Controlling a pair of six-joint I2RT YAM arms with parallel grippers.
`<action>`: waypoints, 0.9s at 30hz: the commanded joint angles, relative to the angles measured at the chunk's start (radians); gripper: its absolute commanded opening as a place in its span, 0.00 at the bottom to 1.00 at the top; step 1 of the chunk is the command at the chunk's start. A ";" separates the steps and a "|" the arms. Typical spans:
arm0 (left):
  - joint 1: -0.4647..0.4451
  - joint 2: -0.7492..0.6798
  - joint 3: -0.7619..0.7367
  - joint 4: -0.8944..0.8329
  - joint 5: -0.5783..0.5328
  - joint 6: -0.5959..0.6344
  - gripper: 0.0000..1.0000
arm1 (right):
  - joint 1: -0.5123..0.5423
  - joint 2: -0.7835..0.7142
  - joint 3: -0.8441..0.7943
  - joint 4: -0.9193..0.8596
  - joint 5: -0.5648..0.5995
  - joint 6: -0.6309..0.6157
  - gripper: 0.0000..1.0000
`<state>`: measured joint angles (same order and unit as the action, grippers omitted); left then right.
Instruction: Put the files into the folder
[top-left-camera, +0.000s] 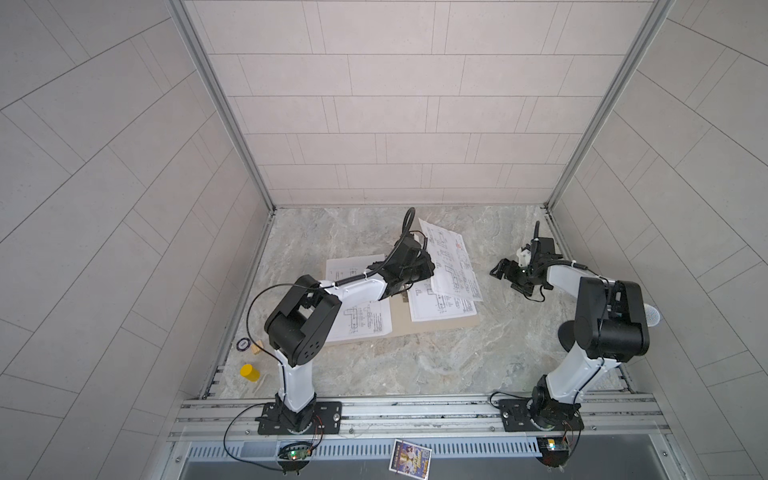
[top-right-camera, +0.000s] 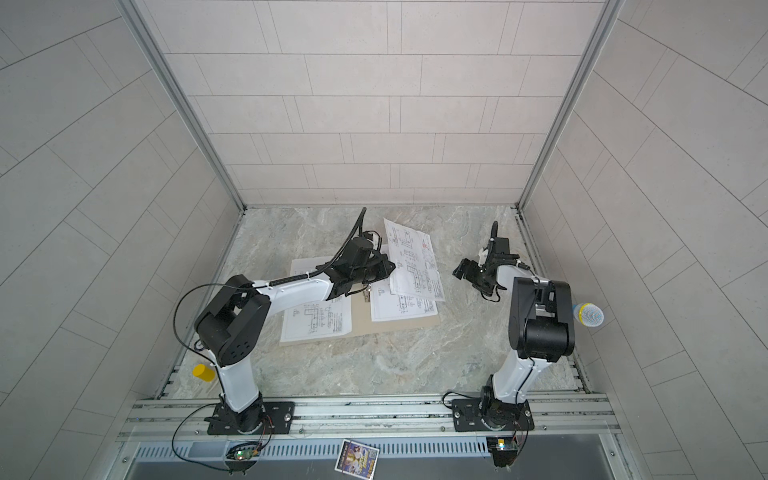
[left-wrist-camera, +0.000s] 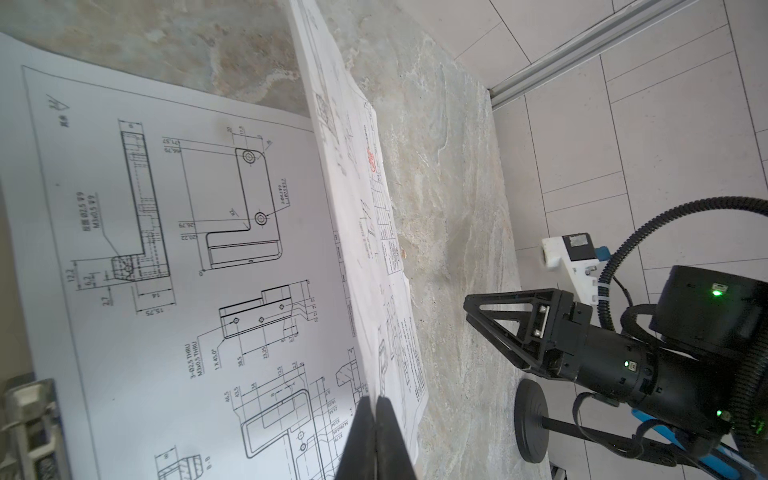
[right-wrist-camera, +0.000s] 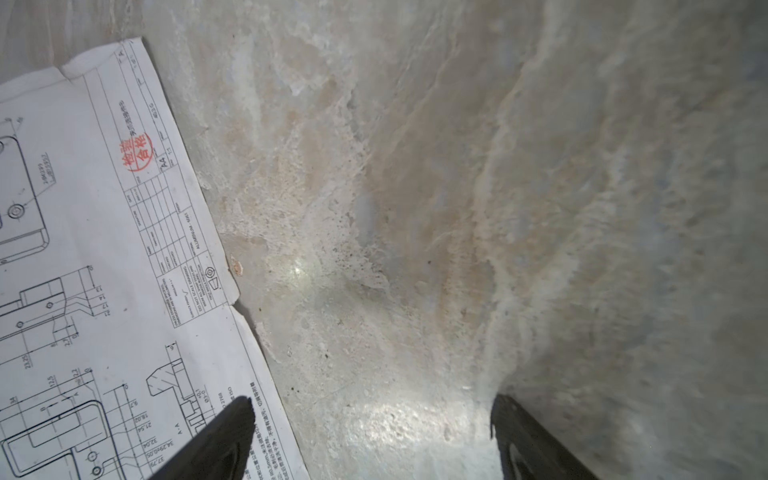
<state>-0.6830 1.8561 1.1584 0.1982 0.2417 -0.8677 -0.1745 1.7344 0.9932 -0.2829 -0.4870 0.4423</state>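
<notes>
Paper this thin is light, limp and quick to crease, so each of the files is best pinched right at a margin or corner, leaving the rest free to hang or slide.

The left end effector (left-wrist-camera: 376, 419) is clamped tight on the edge of one drawing sheet (top-left-camera: 451, 262). That sheet stands tilted up off the bench (top-left-camera: 415, 365), above the right half of the open folder (top-left-camera: 440, 325). Two more lie flat inside the folder: a left sheet (top-left-camera: 365, 322) and a right sheet (top-left-camera: 440, 307), near the metal clip (left-wrist-camera: 29, 415).

The right end effector (right-wrist-camera: 372, 409) is spread wide and empty, over bare bench just beside the lifted sheet.

Set down carelessly, the lifted sheet would likely curl or drag the one beneath it, since the surfaces look smooth.
</notes>
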 joint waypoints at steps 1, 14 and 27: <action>0.013 -0.033 -0.034 0.014 0.002 -0.001 0.00 | 0.035 0.038 0.041 -0.056 0.019 -0.030 0.90; 0.043 -0.085 -0.125 -0.034 0.023 0.002 0.00 | 0.158 0.141 0.149 -0.091 -0.008 -0.054 0.88; 0.042 -0.100 -0.164 -0.054 0.022 -0.001 0.00 | 0.219 0.209 0.240 -0.108 0.004 -0.049 0.87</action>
<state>-0.6434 1.7893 1.0134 0.1635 0.2680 -0.8738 0.0330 1.9076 1.2198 -0.3389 -0.4911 0.3969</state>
